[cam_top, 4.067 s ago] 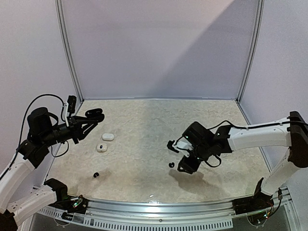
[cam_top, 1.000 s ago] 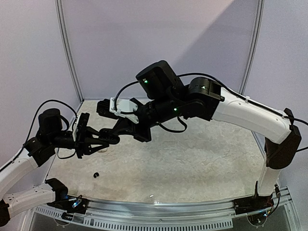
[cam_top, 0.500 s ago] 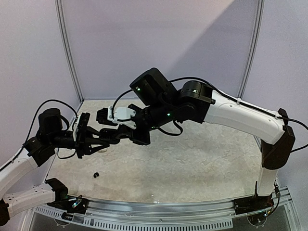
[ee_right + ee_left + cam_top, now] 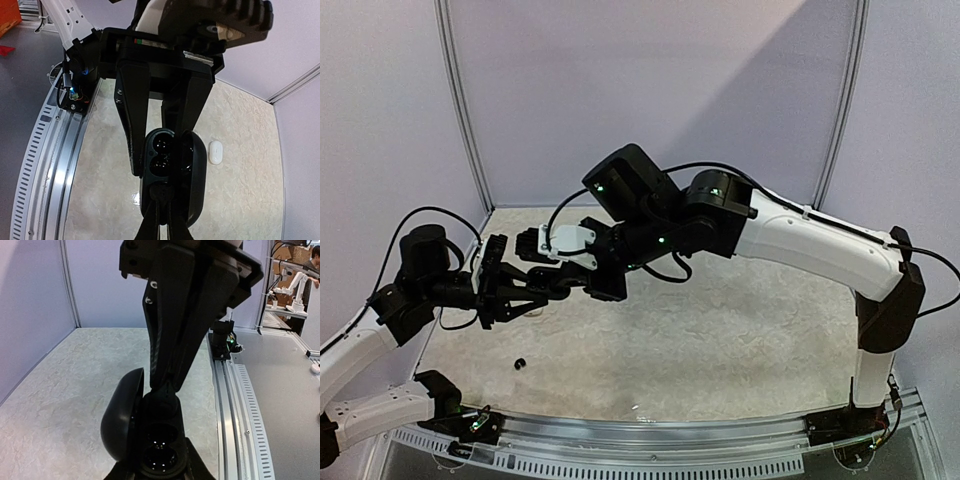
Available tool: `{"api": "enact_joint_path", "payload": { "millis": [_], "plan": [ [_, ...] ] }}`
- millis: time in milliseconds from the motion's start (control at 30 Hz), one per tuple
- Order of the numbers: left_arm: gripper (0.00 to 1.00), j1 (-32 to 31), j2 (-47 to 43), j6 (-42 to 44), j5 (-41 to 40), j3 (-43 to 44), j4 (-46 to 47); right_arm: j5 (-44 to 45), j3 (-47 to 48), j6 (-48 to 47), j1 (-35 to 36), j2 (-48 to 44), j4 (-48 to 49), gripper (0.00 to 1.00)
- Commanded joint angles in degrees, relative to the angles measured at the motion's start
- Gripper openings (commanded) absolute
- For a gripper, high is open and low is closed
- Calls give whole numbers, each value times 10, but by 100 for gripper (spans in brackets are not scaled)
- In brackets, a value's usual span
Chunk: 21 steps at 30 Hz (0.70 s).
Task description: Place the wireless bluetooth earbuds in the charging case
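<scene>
My left gripper (image 4: 523, 293) is shut on the black charging case (image 4: 172, 165), held above the left side of the table with its lid (image 4: 122, 420) swung open. Two round sockets (image 4: 160, 445) show in its body, and both look empty. My right gripper (image 4: 563, 284) reaches across from the right and meets the case. Its fingers are shut on a small black earbud (image 4: 161, 192), which sits at the end of the case body, just beside the sockets. Another black earbud (image 4: 520, 364) lies on the table near the front left.
A white pebble-shaped case (image 4: 216, 151) lies on the mat beyond the black one. The metal rail (image 4: 240, 405) runs along the table's near edge. Purple walls (image 4: 650, 90) close off the back and sides. The right arm (image 4: 800, 235) spans the middle of the table.
Since a second ago the right arm has shifted left and lower, bringing its fingertips onto the open case. The left gripper and case have stayed put. Earlier still, the right gripper was at the table's right.
</scene>
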Motion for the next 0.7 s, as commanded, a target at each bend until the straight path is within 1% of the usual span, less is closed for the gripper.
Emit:
{"api": "enact_joint_path", "payload": {
  "millis": [0,133,167,300,367,467,667],
  "plan": [
    [0,-10,1,5,3,16,6,19,14,-19,5,16,-16,0],
    [0,-11,-1,4,2,15,6,31,19,-30,5,21,-34,0],
    [0,-10,-1,4,2,15,7,33,22,-32,5,24,-35,1],
    [0,-10,-1,4,3,13,10,48,28,-32,6,29,-25,19],
    [0,-11,-2,3,2,14,8,54,28,-35,9,29,-21,24],
    [0,-10,-5,1,0,13,5,54,29,-37,11,28,-18,26],
    [0,-11,-10,-14,-12,7,1,59,27,-22,11,15,-9,26]
  ]
}}
